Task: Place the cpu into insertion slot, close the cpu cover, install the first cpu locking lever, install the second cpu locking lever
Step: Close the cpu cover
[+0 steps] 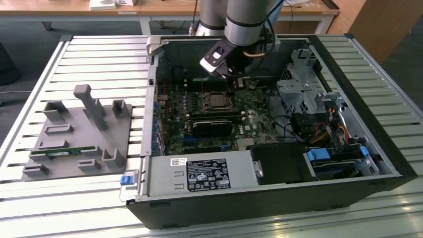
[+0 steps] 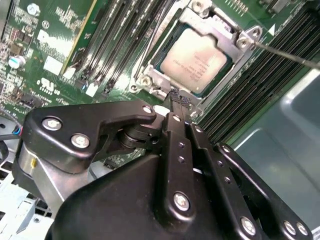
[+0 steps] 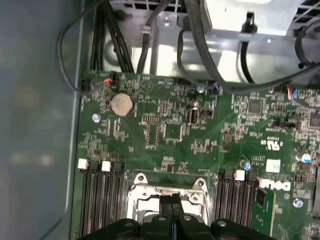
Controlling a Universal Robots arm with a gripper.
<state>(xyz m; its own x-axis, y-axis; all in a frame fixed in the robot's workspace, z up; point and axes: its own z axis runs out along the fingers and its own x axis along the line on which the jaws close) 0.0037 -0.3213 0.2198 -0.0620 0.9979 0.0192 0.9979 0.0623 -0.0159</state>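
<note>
Looking into the open computer case (image 1: 264, 210) on the slatted table (image 1: 99, 54), you find the arm reaching down inside it, with the gripper (image 1: 231, 83) just above the motherboard (image 1: 254, 124) and close to the insertion slot (image 1: 201, 95).

In the second wrist view the cpu (image 2: 196, 62) lies flat in the insertion slot (image 2: 150, 77), its pale tan face up. The cpu cover (image 2: 212, 25) lies down around it as a silver frame. The gripper (image 2: 178, 97) sits at one edge of that frame, and its two black fingers (image 2: 172, 125) are pressed together with no gap between them. They pinch nothing. A thin locking lever (image 2: 285, 55) runs from a corner of the socket out over the memory slots (image 2: 260, 85); whether it is latched does not show.

In the first wrist view the gripper (image 3: 172, 199) rests over the cpu cover (image 3: 150, 192), with memory slots (image 3: 100, 200) on either side and a coin cell (image 3: 121, 104) farther up the motherboard (image 3: 165, 130).

Towards the exterior view's left, right beside the case, a grey fixture (image 1: 79, 129) carries a green memory stick (image 1: 66, 151).
</note>
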